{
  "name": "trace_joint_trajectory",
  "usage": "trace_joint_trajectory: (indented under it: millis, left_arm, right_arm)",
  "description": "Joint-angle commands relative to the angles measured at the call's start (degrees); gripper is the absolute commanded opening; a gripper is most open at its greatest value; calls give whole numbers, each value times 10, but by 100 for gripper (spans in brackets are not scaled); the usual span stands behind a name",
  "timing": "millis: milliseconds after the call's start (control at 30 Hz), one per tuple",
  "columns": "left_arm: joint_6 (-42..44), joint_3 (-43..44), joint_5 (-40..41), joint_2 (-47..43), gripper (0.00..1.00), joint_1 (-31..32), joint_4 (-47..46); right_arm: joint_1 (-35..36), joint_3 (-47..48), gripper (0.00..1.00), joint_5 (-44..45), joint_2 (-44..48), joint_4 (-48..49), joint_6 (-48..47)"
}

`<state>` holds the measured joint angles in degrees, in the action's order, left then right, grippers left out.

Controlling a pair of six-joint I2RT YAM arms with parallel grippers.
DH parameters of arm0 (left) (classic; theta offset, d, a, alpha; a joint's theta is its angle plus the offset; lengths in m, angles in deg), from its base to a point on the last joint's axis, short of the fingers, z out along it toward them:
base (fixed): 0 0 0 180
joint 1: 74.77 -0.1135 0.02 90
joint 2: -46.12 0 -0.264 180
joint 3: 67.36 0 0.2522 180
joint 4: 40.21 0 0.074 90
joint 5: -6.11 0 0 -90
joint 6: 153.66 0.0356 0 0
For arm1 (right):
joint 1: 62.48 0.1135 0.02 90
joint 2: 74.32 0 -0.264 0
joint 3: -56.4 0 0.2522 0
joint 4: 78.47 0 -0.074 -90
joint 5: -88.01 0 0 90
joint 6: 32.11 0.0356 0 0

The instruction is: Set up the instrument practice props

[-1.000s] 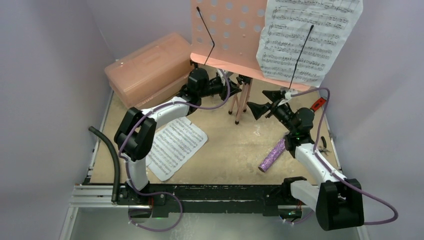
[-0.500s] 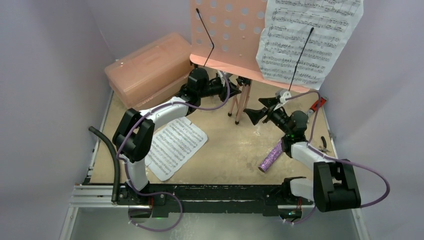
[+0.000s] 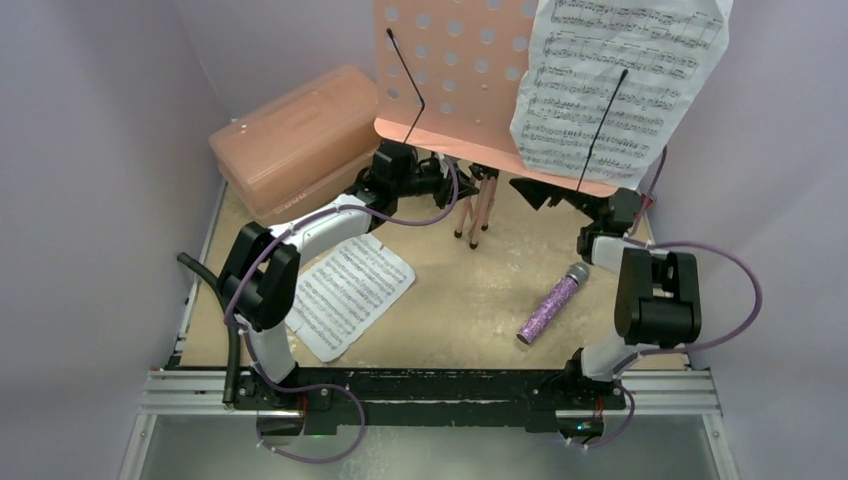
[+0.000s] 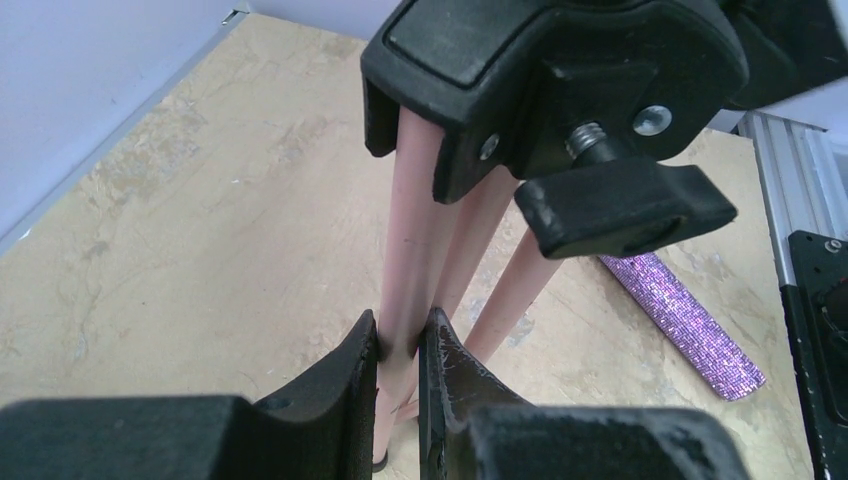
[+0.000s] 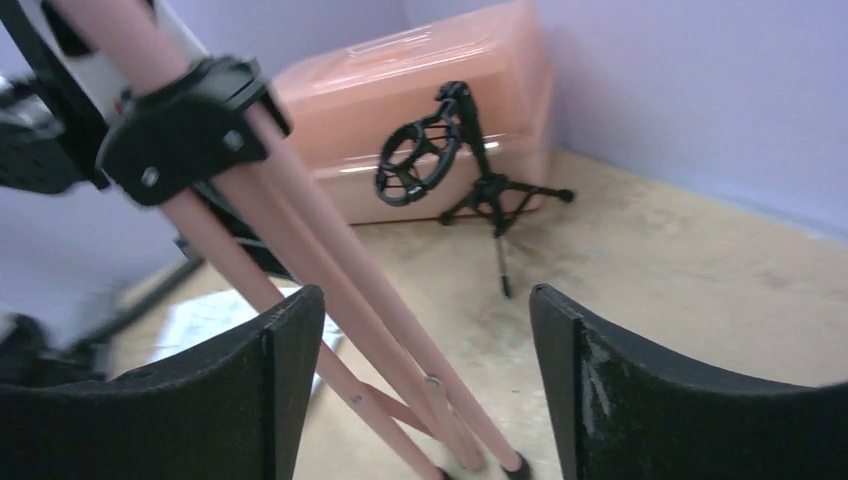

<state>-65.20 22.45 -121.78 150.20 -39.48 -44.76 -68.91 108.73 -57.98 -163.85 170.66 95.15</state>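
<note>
Tan board forms the table top point(image 3: 470, 290), bounded at its near edge by a metal rail point(image 3: 430, 385) to which both arm bases are bolted. Near the rail on the left, one sheet of music point(image 3: 350, 290) is seen lying flat on the board. To the right of centre, a purple microphone point(image 3: 550, 305) is laid on its side, well apart from that sheet and with its head pointing away from the rail.

Further back, the left gripper point(image 4: 400, 350) is shown pressed together on one pink leg of the music stand point(image 3: 450, 70), the leg being pinched between both fingers just below the black hub from which the legs fan out. The right gripper point(image 5: 425, 300) is held with its fingers spread wide. The stand's legs are seen through the gap, but whether they lie between the fingers cannot be told.

Beyond the legs, in the right wrist view, a small black tripod point(image 5: 470, 170) with a ring mount is stood upright just in front of a pink case point(image 3: 295, 135), which is placed against the back left wall. The stand's perforated desk is raised above the board, and a second sheet of music point(image 3: 610, 90) is held on its right half under a thin black wire arm point(image 3: 600, 125).
</note>
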Motion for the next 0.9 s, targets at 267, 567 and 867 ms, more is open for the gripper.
trace_joint_trajectory:
  millis: [267,567,867]
  left_arm:
    - [-36,2,-41,-34,0,3,26]
    - [-30,2,-45,-33,0,3,35]
    - [-31,2,-48,-34,0,3,42]
  right_arm:
    - [-9,155,83,-121,-20,342,230]
    - [36,170,87,-114,14,339,210]
    - [98,220,87,-106,-14,329,196]
